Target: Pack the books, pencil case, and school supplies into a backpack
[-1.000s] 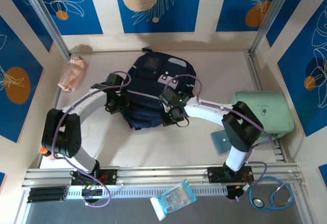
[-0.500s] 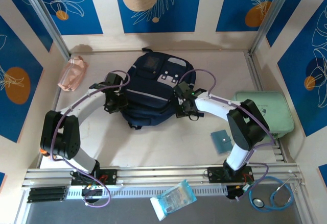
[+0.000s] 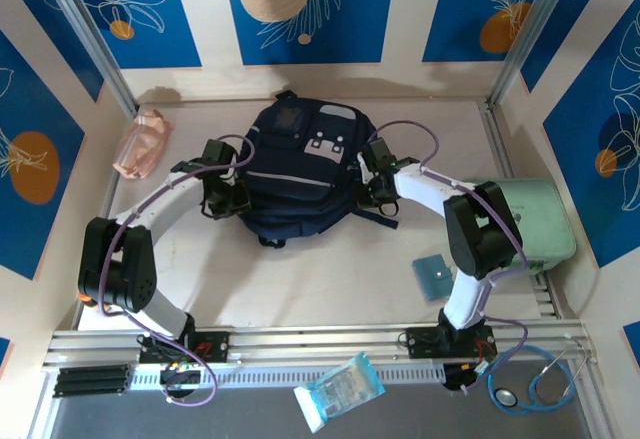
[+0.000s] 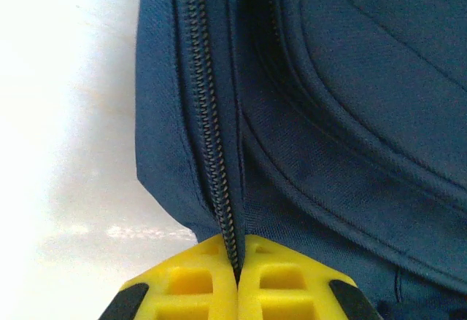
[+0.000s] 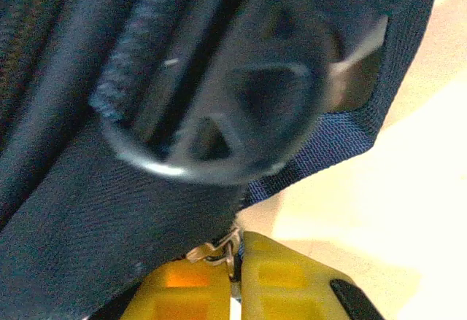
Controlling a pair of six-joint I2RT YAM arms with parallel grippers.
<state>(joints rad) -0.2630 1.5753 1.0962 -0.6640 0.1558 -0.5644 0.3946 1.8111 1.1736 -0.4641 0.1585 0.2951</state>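
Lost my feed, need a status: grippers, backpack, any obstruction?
Left gripper shut on zip seam of large dark navy fabric backpack. Right gripper pinching its metal zip pull. Translucent pink pouch, flat teal square pad out on table.

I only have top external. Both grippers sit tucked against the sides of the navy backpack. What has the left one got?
Observer: Left wrist view: the left gripper is shut on the dark navy fabric backpack, its yellow fingers pinching the zipper track.
Operator: Zipper open there?
Observer: No, it is closed all along the stretch above the fingers.
Operator: And the right one?
Observer: Right wrist view: the right gripper has a small metal zipper pull caught in the seam between its fingertips, with only a sliver of gap lower down.
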